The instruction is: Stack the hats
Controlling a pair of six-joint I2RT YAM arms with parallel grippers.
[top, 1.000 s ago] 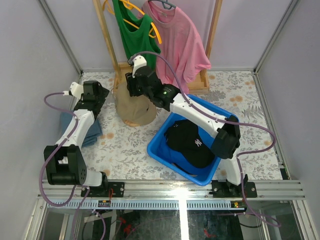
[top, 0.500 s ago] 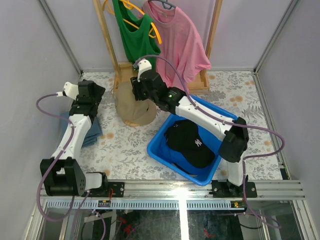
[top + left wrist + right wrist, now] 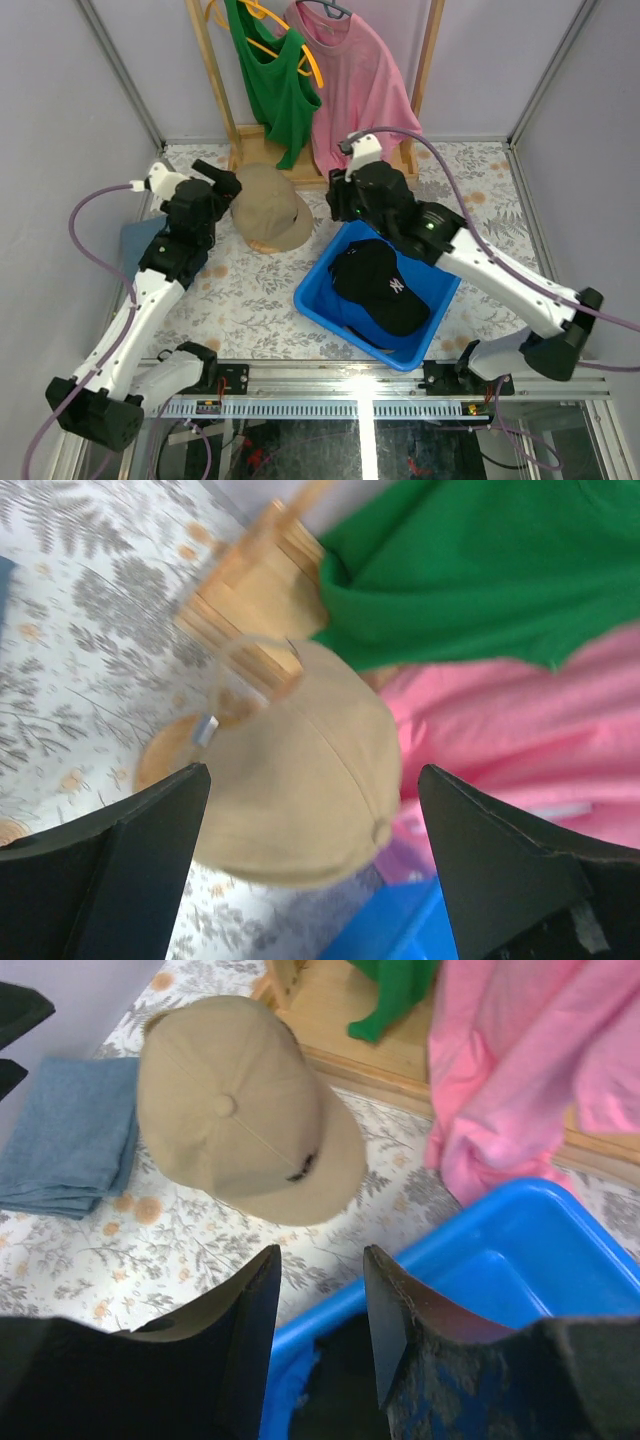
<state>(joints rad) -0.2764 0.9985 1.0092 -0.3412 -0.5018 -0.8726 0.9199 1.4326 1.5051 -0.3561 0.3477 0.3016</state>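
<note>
The tan cap [image 3: 268, 205] sits on the table in front of the wooden stand [image 3: 165, 758], left of the blue bin [image 3: 312, 300]. The left gripper [image 3: 315, 771] is just beside the cap on its left. In the left wrist view the cap lies ahead of the two fingers and between their lines, with nothing gripped and no contact visible. The left fingers stand wide apart, so this gripper is released. The right gripper [image 3: 320, 1252] is apart from the tan cap, over the back corner of the bin. Its fingers are parted with a clear gap and grasp nothing. The left arm reaches forward from its base along the left side of the table, with the wrist angled in toward the cap. It passes over the folded blue cloth [image 3: 70, 1135]. The right arm stretches diagonally across the bin from the near right, with the wrist turned toward the cap. The tan cap is crown up, with stitched panels meeting at a top button, a curved brim turned toward the bin, and a small dark mark above the brim. The black cap [image 3: 378, 283] lies inside the bin, crown up, with a white embroidered emblem on its front. A pink shirt [image 3: 355, 85] and a green top [image 3: 270, 70] hang on the stand.
</note>
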